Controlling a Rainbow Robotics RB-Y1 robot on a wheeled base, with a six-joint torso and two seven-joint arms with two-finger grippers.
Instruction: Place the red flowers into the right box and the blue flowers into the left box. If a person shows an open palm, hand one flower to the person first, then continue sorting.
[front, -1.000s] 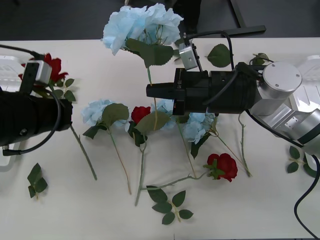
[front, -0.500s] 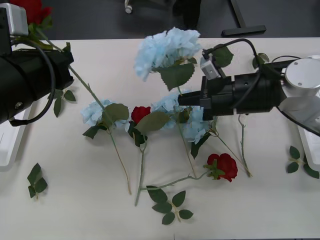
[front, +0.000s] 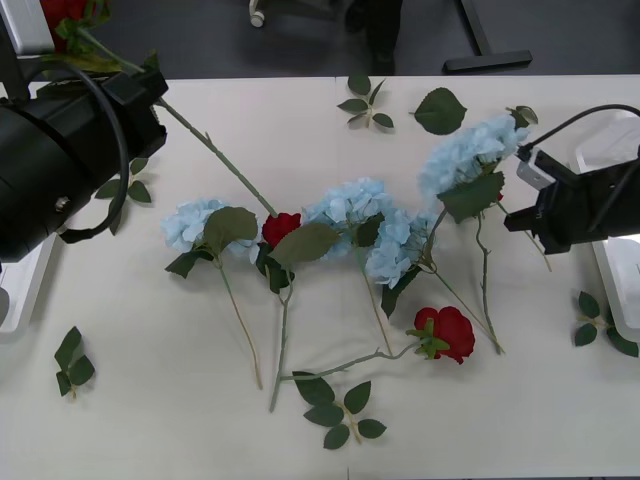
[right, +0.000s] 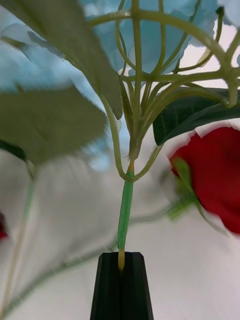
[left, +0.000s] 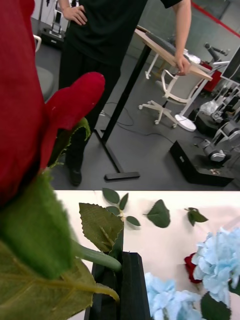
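White table (front: 520, 420) strewn with hydrangeas, roses, loose leaf sprigs (front: 338, 410); grey floor, desk (left: 172, 52) behind. Left gripper (front: 150, 95) clamped on red rose (left: 30, 100), raised; right gripper (front: 515, 215) pinching blue hydrangea (front: 468, 152) stem near right box (front: 612, 290).

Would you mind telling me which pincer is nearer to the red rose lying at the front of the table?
The right one. The right pincer holds a blue flower just beyond and right of that rose. The left pincer sits far across the table, holding another rose's stem.
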